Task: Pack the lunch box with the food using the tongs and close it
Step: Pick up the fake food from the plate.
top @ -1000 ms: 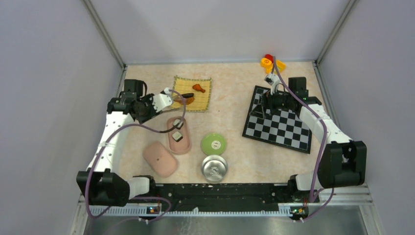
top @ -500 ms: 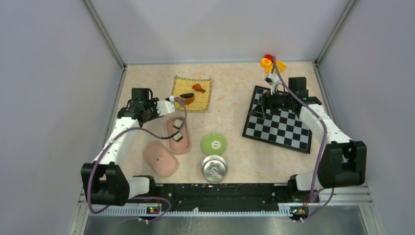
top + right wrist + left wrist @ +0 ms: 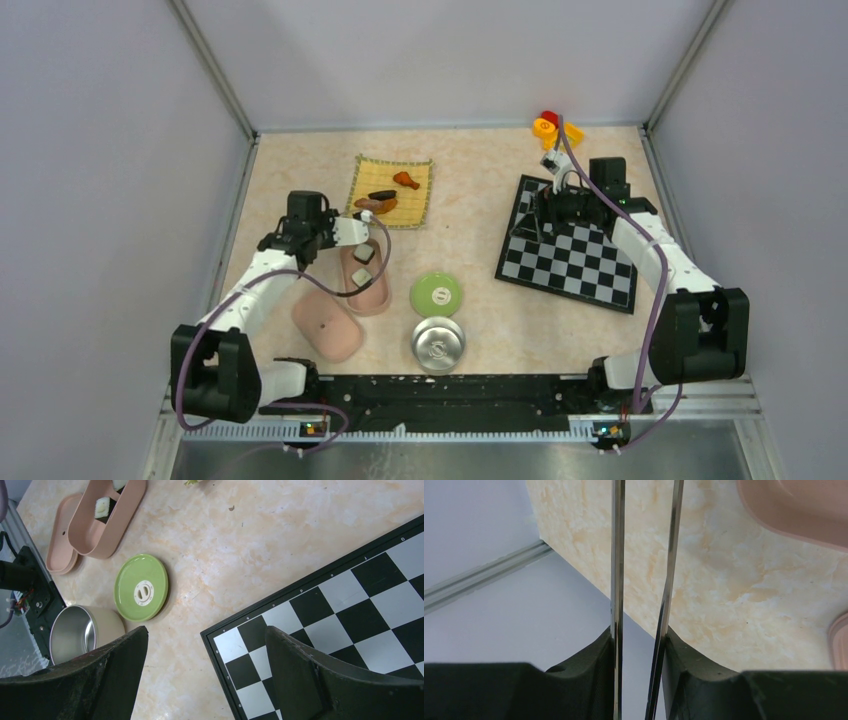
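Silver tongs (image 3: 617, 580) sit clamped in the left hand (image 3: 639, 640), both slim arms pinched between its fingers and running straight out ahead of it. Their tips lie beyond the wrist view, so I cannot tell whether they carry anything. From above, that hand hangs at the far end of the pink lunch box (image 3: 375, 298), which runs far to near and holds two sushi rolls (image 3: 362, 283). Four brown, orange and near-black food pieces (image 3: 405, 180) lie on the yellow mat (image 3: 418, 205), just far and right of it. The right hand (image 3: 206, 635) gapes empty over the chessboard (image 3: 350, 610), well off right, so the left is nearer.
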Action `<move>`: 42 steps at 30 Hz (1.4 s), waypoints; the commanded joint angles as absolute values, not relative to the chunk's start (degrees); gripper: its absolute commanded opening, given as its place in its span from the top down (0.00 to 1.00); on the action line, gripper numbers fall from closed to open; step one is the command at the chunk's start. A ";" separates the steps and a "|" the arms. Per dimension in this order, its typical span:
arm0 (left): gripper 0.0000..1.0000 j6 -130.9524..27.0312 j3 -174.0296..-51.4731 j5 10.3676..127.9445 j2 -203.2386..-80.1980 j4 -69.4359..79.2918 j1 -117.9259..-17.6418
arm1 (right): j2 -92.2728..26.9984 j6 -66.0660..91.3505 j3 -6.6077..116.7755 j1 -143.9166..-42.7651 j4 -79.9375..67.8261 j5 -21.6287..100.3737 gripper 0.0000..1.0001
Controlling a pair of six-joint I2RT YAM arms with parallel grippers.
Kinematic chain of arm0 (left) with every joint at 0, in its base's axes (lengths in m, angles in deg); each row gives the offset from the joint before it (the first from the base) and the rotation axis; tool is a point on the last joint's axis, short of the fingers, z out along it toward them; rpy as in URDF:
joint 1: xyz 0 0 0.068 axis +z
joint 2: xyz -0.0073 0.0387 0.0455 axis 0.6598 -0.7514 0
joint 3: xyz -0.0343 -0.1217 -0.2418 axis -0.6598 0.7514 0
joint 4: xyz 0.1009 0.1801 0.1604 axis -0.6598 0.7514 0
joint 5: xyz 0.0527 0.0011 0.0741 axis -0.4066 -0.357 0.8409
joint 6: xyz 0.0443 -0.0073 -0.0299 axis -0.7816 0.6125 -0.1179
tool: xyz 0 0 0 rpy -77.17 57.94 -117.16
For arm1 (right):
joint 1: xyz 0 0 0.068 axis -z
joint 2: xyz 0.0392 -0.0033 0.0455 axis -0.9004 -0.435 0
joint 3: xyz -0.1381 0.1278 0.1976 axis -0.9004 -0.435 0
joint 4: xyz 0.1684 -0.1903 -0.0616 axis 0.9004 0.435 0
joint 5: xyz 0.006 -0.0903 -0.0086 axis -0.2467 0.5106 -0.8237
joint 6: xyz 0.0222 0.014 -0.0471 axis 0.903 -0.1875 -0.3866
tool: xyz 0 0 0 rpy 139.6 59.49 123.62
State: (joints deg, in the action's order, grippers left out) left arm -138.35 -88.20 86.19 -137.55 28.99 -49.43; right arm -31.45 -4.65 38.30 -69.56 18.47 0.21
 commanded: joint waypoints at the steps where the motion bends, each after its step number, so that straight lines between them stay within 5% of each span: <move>1: 0.61 -140.01 -86.78 88.57 -137.01 22.24 -50.09 | -31.27 -5.69 38.52 -69.15 17.62 -0.62 0.15; 19: 0.63 -141.37 -80.33 91.71 -137.23 11.92 -52.88 | -31.23 -5.42 38.50 -68.95 17.49 -1.06 0.15; 42: 1.00 -133.46 -92.29 87.83 -132.50 28.01 -52.95 | -30.93 -5.25 38.49 -68.79 17.42 -1.28 0.15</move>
